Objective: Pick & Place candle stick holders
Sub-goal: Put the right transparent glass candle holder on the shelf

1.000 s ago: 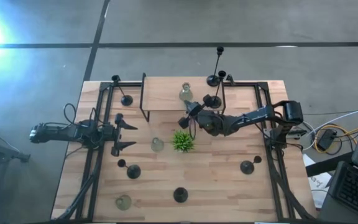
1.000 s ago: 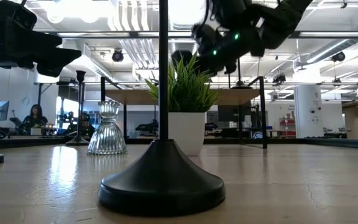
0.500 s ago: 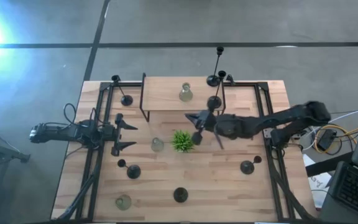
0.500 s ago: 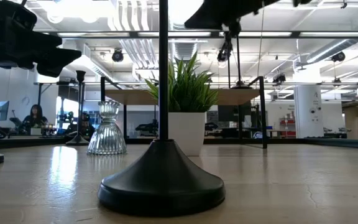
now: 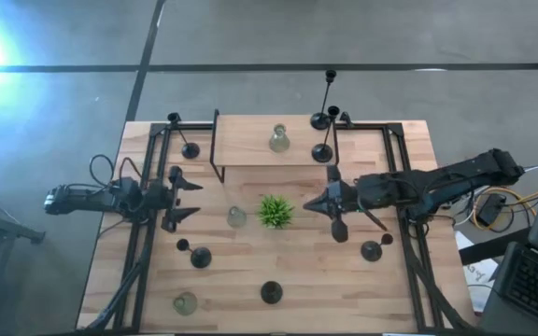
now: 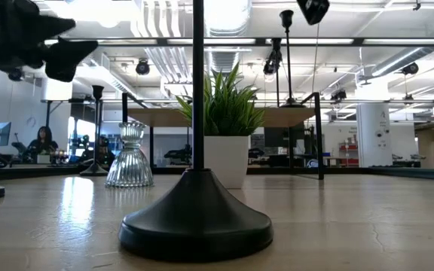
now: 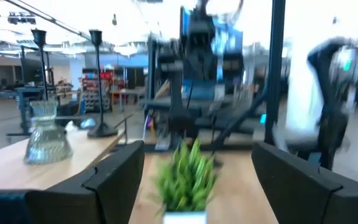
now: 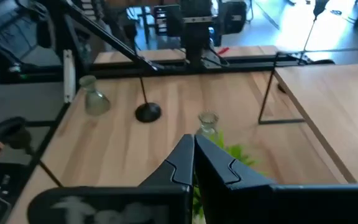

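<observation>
candle stick holders untouched, right gripper closed

The counter is pale, smooth wood planks with a faint sheen. The nearest holder is matt black metal, its domed base smooth. The glass holder is clear, ribbed and glossy. The plant sits in a smooth white pot.

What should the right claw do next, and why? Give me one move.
Probably open. The right claw looks shut on nothing, well above the table, over bare wood between the plant and another holder. The left claw waits open at the left side.
</observation>
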You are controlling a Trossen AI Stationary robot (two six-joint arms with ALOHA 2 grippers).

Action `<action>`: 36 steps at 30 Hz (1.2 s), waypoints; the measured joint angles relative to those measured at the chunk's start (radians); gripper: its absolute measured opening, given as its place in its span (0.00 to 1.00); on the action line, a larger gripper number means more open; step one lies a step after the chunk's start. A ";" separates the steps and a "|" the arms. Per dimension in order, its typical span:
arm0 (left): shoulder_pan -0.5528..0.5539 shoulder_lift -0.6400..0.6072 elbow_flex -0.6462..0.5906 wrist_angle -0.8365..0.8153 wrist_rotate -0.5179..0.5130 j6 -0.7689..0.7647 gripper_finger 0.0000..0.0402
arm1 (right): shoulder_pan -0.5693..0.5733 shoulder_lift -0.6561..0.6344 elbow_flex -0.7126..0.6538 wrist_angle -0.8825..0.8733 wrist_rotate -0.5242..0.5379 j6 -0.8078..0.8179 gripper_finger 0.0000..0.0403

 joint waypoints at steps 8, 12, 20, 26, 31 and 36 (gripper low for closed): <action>-0.001 0.000 0.000 0.086 0.009 -0.204 0.75 | 0.021 0.004 -0.001 -0.005 0.056 0.009 0.02; 0.000 0.003 0.000 0.083 -0.022 -0.165 0.75 | 0.021 0.004 -0.002 -0.005 0.056 0.016 0.02; 0.000 0.003 0.003 0.126 -0.099 -0.120 0.75 | 0.020 0.004 -0.004 -0.035 0.148 0.041 0.02; 0.001 0.004 0.024 0.128 -0.188 -0.161 0.75 | 0.020 0.004 -0.005 -0.040 0.169 0.036 0.02; 0.000 0.011 0.065 0.129 -0.015 -0.136 0.75 | 0.020 0.004 -0.005 -0.058 0.187 0.014 0.02; 0.000 0.093 0.128 0.092 -0.056 -0.035 0.75 | 0.020 0.003 -0.005 -0.133 0.288 0.062 0.02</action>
